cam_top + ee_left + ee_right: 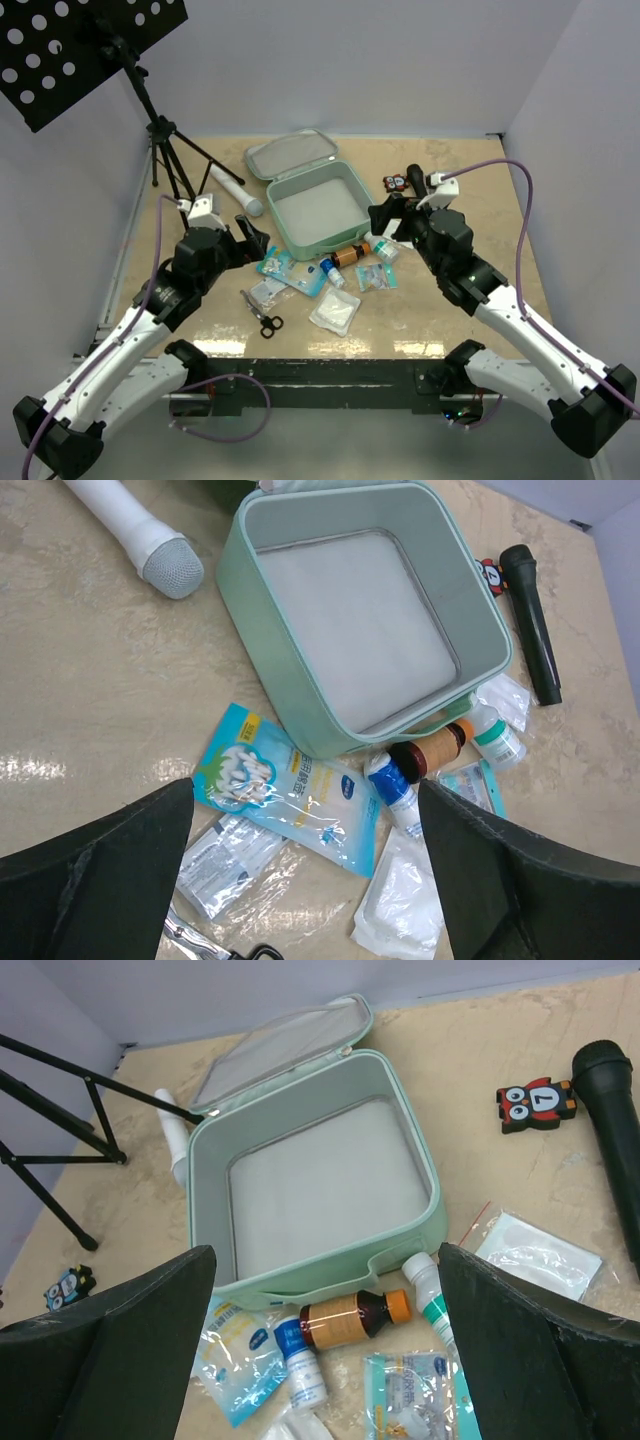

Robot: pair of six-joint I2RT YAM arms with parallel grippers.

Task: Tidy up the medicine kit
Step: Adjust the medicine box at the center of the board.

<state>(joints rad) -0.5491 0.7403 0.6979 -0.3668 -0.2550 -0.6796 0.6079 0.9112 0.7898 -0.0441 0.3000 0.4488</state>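
- Nearest the arm bases, black-handled metal scissors (265, 318) and a flat white gauze sachet (335, 312) lay loose on the beige tabletop (480, 200). They were apparently waiting to be packed.
- Just beyond them, a blue-and-clear plastic packet of cotton swabs (290, 790), a brown glass bottle with an orange cap (350, 1320) and a white bottle with a green label (432, 1305) were crowded against the case's front wall, within easy reach of either arm.
- The left gripper (252, 240) hung over the swab packet with its fingers spread wide and nothing between them, which looked like readiness for a first pick.
- The right gripper (388, 222) was likewise spread and empty above the bottles.
- The mint-green, rounded-corner soft medicine kit (310, 207) sat mid-table between the two grippers. Its lid was folded back on the far side and its interior was bare, so items could be dropped straight in.
- Farther off, a white-and-grey cylinder (235, 190) lay left of the kit and a small black-and-red gadget (535, 1100) lay to its right, both apart from the supplies.
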